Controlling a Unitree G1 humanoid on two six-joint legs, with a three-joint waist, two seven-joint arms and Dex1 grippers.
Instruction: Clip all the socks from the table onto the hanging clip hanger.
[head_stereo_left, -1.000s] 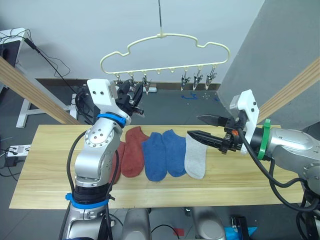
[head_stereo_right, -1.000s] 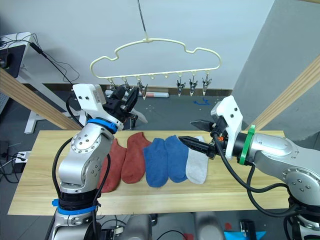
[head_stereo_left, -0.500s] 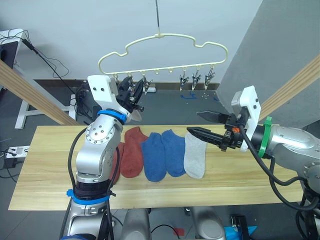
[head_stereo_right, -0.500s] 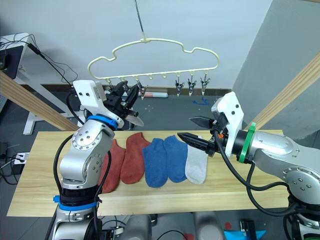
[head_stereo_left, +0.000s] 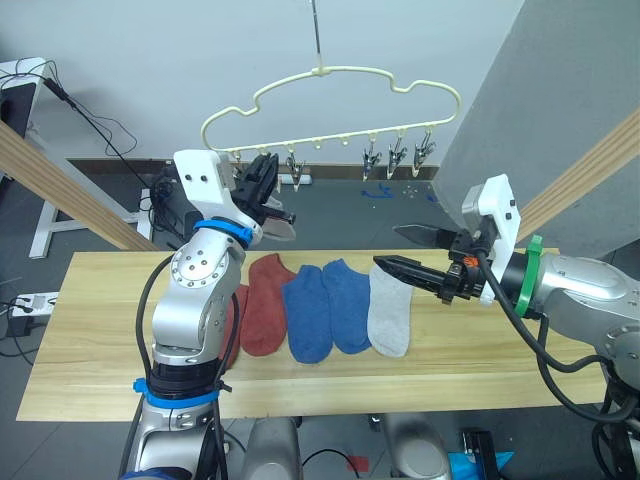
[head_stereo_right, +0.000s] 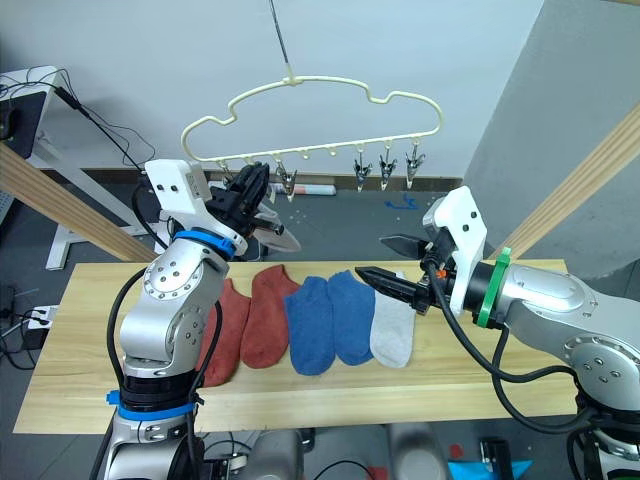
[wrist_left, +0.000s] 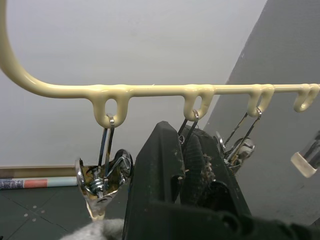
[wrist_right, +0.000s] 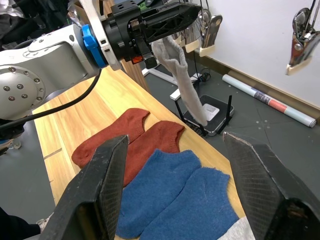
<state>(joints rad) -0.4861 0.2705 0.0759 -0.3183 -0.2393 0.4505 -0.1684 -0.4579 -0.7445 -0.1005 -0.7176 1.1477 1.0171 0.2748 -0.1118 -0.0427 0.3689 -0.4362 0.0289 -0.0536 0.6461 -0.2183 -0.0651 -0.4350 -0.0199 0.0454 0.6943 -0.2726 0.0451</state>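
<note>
Soft grey sock (wrist_right: 176, 65), limp, hanging from end clip, next clip pinched by left gripper (head_stereo_right: 255, 190); right gripper (head_stereo_right: 385, 262) spread, empty.

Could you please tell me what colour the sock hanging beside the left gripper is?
Light grey; the sock beside the left gripper shows best in the right wrist view.

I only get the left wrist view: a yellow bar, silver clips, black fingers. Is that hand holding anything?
Observer: Yes. The left gripper pinches a clip beside a hanging grey sock just under the clip hanger.
Operator: What's left below?
Observer: Five socks lie side by side on the table: two rust-red socks, two blue socks and a flat grey sock.
Operator: And the other arm?
Observer: The right gripper hovers open over the flat grey sock.
</note>
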